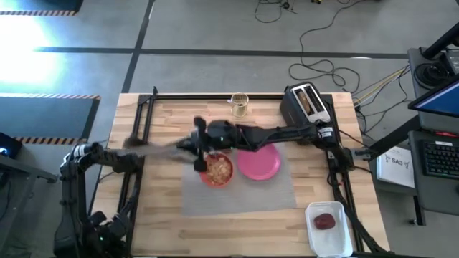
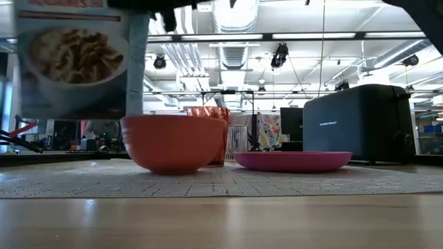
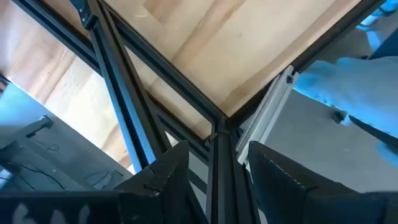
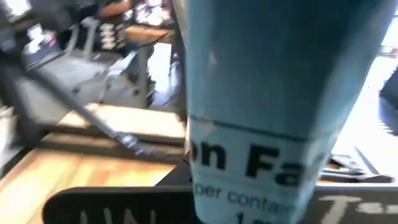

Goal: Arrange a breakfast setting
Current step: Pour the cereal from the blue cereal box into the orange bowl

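Note:
My right gripper (image 1: 199,140) reaches level from the table's right and is shut on a light-blue cereal box (image 2: 73,59). The box hangs above and just left of the red-orange bowl (image 1: 217,170), which holds cereal. The bowl and the pink plate (image 1: 259,162) rest on the grey placemat (image 1: 244,195). A gold cup (image 1: 239,104) stands at the far edge. My left gripper (image 3: 217,163) points down over the table's left corner frame, open and holding nothing. My right gripper holds the cereal box at its narrow printed side (image 4: 273,124), coming level from the table's right. The box itself fills the wrist view and hides the fingertips. The box stands upright, lifted clear, its lower edge (image 2: 73,116) about level with the bowl's rim.
A black toaster (image 1: 306,104) with a toast slice in its slot stands at the far right. A white tray (image 1: 341,236) with a small dark-red item (image 1: 324,221) sits at the near right. A black metal frame (image 1: 143,118) runs along the table's left and far edges.

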Controlling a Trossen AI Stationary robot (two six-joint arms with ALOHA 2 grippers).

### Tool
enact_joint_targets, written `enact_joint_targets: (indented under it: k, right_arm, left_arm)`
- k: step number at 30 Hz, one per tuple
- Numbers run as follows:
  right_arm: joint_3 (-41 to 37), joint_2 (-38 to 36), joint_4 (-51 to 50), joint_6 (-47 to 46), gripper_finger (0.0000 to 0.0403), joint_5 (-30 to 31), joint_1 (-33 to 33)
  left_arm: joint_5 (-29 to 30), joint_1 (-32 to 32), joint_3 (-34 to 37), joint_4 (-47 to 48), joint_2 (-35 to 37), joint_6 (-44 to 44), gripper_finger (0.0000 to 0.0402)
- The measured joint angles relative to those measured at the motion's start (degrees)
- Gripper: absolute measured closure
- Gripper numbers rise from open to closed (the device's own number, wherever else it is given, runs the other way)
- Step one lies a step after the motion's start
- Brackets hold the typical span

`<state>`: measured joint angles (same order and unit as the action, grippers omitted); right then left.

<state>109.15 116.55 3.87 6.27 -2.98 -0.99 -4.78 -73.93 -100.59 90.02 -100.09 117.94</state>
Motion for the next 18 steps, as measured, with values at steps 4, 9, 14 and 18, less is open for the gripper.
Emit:
enact_joint_targets:
  k: [4, 9, 14, 18]
  right_arm:
    - [0.1, 0.0, 1.7, -3.5, 0.0395, 0.1, -4.3]
    - [0.1, 0.0, 2.2, -4.7, 0.0395, 0.4, -8.4]
    - [0.1, 0.2, 3.8, -5.7, 0.0395, -1.2, -11.1]
    - [0.1, 3.0, 10.7, -8.4, 0.0395, -5.0, -12.4]
  left_arm:
    - [0.2, 0.0, 0.6, 0.0, -1.1, -0.8, 0.0253]
    - [6.2, 0.3, 0.9, 0.0, -1.2, -1.4, 0.0254]
    - [15.5, 1.4, 0.9, 0.0, -0.8, -4.2, 0.0254]
    - [23.0, 3.2, 1.0, 0.0, -0.6, -10.9, 0.0254]
